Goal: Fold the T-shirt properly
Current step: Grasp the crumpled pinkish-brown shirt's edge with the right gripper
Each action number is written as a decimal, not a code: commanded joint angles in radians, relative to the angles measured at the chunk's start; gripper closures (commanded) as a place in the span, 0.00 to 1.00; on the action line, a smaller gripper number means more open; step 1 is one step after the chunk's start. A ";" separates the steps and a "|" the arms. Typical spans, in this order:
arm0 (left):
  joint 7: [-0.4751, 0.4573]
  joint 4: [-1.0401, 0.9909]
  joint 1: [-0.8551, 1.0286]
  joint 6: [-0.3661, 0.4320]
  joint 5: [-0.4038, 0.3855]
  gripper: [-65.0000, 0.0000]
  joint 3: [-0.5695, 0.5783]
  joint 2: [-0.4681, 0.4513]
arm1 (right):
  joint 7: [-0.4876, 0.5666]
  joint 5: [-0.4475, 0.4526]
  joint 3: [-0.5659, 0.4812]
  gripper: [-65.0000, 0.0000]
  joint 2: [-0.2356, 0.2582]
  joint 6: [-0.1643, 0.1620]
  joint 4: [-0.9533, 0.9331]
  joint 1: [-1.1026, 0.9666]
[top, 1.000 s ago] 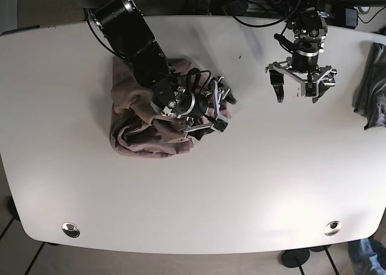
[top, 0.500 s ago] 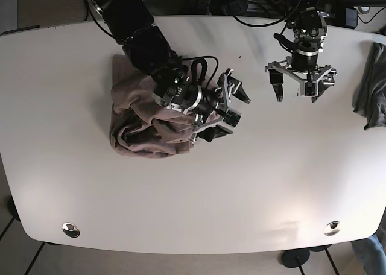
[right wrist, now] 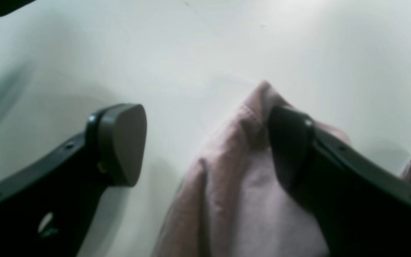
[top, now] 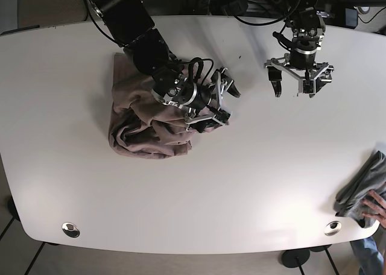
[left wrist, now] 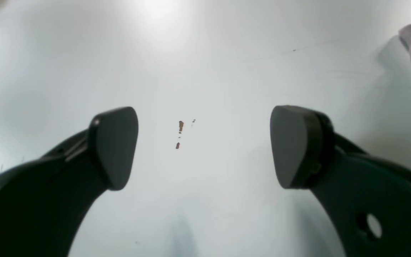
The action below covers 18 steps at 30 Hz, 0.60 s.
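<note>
Your pink T-shirt (top: 145,121) lies crumpled in a heap on the white table (top: 199,196), toward the side of the base view where your right arm reaches in, with its folds bunched and no edge laid flat. Your right gripper (top: 221,100) sits at the heap's edge nearest the table's middle, with its jaws spread apart; in the right wrist view one fingertip (right wrist: 291,142) presses against a raised fold of the shirt while the other fingertip (right wrist: 121,142) hangs over bare table beside the cloth, so the fabric lies partly between them but is not pinched. Your left gripper (top: 300,86) hovers well apart from the shirt, over bare tabletop on the other side of the base view, and its jaws are also wide apart with nothing between them; the left wrist view shows only a few small reddish marks (left wrist: 179,134) on the surface under the gap. At the table's near corner on your left arm's side, a grey garment (top: 362,187) hangs over the edge, with a person's hand (top: 379,204) touching it. Dark cables (top: 259,3) cluster at the table's far edge behind your left arm.
</note>
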 commanded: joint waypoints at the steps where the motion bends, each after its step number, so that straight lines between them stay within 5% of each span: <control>1: -0.025 0.016 -0.004 0.003 -0.007 0.17 -0.002 -0.005 | 0.023 0.011 0.003 0.23 -0.011 -0.003 0.018 0.028; 5: -0.025 0.016 -0.005 0.003 -0.007 0.17 -0.002 -0.005 | 0.023 0.011 0.004 0.23 -0.011 -0.008 -0.005 0.051; 9: -0.025 0.016 -0.007 0.003 -0.007 0.17 -0.002 -0.005 | 0.062 0.010 0.004 0.23 0.014 -0.069 -0.022 0.061; 13: -0.025 0.014 -0.008 0.003 -0.007 0.17 0.004 -0.030 | 0.087 0.011 0.004 0.23 0.032 -0.077 -0.097 0.074; 16: -0.025 0.012 -0.005 0.003 -0.113 0.17 -0.001 -0.061 | 0.101 0.011 0.004 0.25 0.032 -0.083 -0.124 0.077; 18: -0.023 0.012 -0.002 0.003 -0.182 0.17 -0.002 -0.094 | 0.113 0.011 0.003 0.39 0.032 -0.108 -0.126 0.074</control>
